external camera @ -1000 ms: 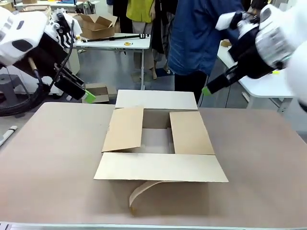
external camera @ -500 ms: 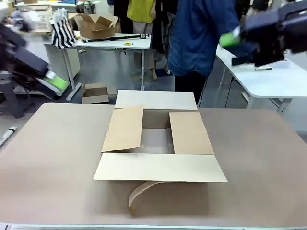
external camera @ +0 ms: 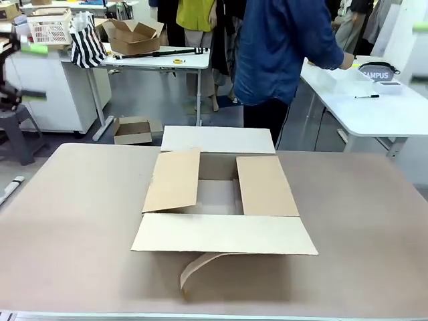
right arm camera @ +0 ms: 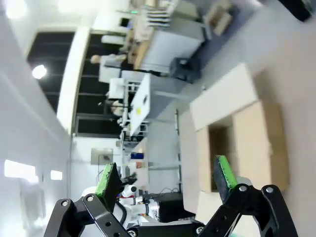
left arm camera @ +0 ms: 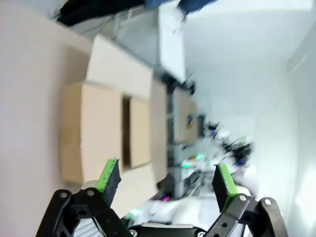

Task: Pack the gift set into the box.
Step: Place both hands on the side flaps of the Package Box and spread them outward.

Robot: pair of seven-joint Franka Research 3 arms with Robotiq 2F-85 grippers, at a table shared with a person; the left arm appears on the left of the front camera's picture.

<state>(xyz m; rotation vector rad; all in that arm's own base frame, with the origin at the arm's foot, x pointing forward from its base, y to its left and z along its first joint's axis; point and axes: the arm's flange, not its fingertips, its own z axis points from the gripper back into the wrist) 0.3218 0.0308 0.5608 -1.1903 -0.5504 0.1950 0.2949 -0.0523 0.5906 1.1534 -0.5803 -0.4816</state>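
The box [external camera: 224, 200] is being left on the counter [external camera: 73, 221], its flaps partly open for loading. Both grippers [left arm camera: 165, 180] [right arm camera: 165, 180] are being held aloft, fingers spread wide and empty

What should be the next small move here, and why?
Probably wait with both arms held back: the box lies on the table with its side flaps partly over the opening, the left gripper and right gripper are open and empty, and the person faces a side table.

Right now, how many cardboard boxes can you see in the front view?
3: the large shallow brown corrugated cardboard box on the near table, a small low cardboard tray on the floor behind it, and an open-flapped carton on the far table. Others may be hidden.
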